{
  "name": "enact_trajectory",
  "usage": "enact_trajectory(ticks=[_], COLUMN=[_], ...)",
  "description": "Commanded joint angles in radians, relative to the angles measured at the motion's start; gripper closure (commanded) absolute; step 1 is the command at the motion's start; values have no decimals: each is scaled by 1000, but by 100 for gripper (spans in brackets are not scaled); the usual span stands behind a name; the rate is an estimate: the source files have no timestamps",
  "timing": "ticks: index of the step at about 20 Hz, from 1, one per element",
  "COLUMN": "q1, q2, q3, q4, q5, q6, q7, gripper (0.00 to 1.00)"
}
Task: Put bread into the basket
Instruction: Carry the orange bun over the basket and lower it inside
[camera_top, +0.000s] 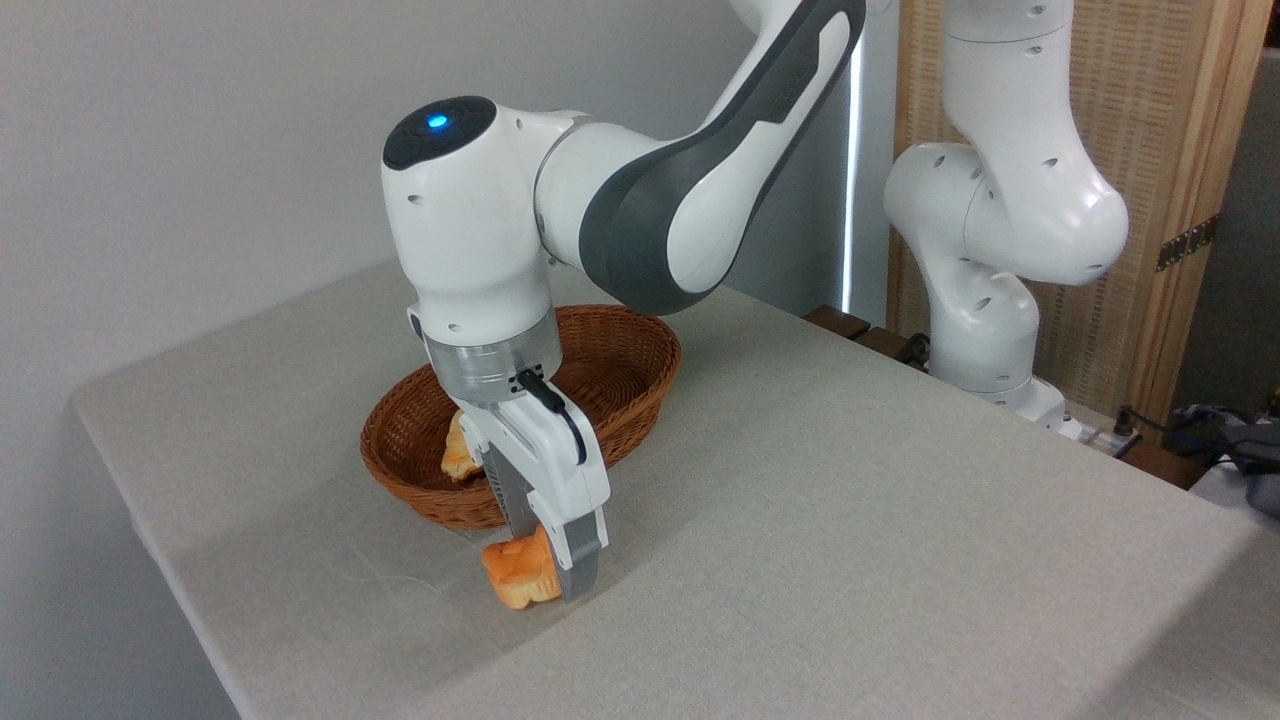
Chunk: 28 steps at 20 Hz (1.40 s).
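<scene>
Two bread pieces on your feed: one orange-golden bread (517, 572) sits on the bench (850, 520) just in front of the basket (640, 385), outside its rim, and a second bun (458, 452) lies inside the basket, mostly hidden behind the arm. You've got the end effector (560, 578) down at bench level, tilted, with its fingers against the outer bread; it isn't clamped on it yet, and only the near finger (581, 560) shows clearly and the far one is hidden by the bun. Basket is reddish-brown wicker, oval, shallow, sitting toward the back left of the bench. Bench surface is a light grey-beige cloth with faint creases near the bread, shadow from the arm falling across the front left. Room: plain grey-white wall behind on the left, wooden-framed woven panel (1150, 150) back right. Arm base (985, 340) stands at the bench's right rear edge. Dark cables and clutter (1225, 440) at the far right.
</scene>
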Motion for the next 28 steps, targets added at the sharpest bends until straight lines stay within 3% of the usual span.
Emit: enact_trajectory(ticks=[1,8,11,19,22,25,26,27,28], q1=[-2,-2,1,6,0,0,0,0,0], q2=[8,7,-1,-2,-18,-25,-25,-24,-22], q3=[-1,-1,10,19,-17,-98,-131,-160,-184], q4=[-1,3,58,255,285,294,294,294,294], q5=[13,13,8,-19,-41,-38,-32,-25,-25], q6=[26,26,11,-199,-283,-325,-328,-330,-339], q7=[-2,-2,-9,-29,-66,-153,-182,-211,-233], gripper=[80,80,80,77,74,69,59,58,47])
